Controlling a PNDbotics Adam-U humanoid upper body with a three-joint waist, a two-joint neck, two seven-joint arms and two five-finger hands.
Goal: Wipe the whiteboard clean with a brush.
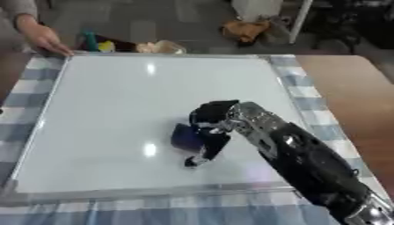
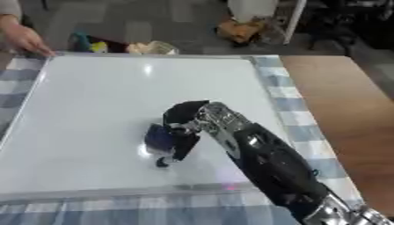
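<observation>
Head stereo pair — looking down, whiteboard [image 1: 138, 110] shared.

A blue-checked cloth [image 1: 308, 94] covers the wooden table [image 1: 354, 96]; clutter [image 1: 246, 30] lies on the floor beyond.

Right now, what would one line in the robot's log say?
right hand: shut on brush | brush: on whiteboard | left hand: unseen | person's hand: at board's far corner

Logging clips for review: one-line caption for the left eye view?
Right hand holds a dark brush on the whiteboard; a person's hand steadies its far-left corner.
</observation>
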